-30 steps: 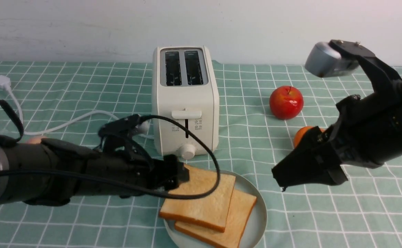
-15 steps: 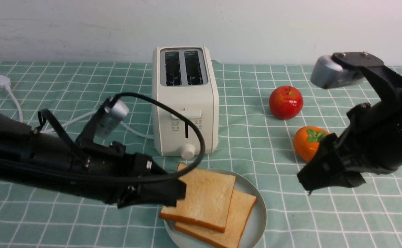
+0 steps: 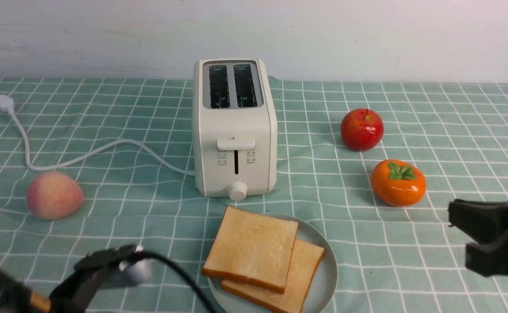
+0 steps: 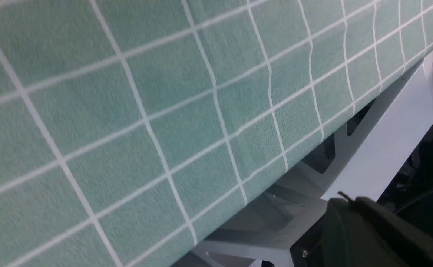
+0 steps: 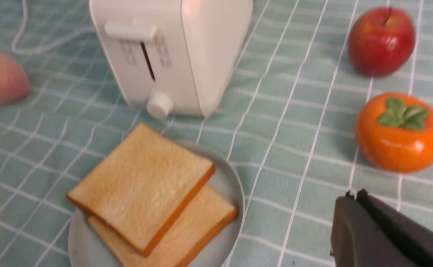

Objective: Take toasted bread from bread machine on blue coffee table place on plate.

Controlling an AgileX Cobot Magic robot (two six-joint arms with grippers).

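Here, two slices of toasted bread (image 3: 254,248) lie stacked on the plate (image 3: 323,278), near side of the bread machine (image 3: 235,130) on the blue coffee table (image 3: 410,269). Left gripper (image 4: 344,202) and right gripper (image 5: 353,198), both closed and empty, sit at the near corners.

Two toast slices (image 3: 251,248), one plate (image 3: 326,278), one toaster (image 3: 235,130), one apple (image 3: 362,129), one persimmon (image 3: 398,182), one peach (image 3: 53,195).
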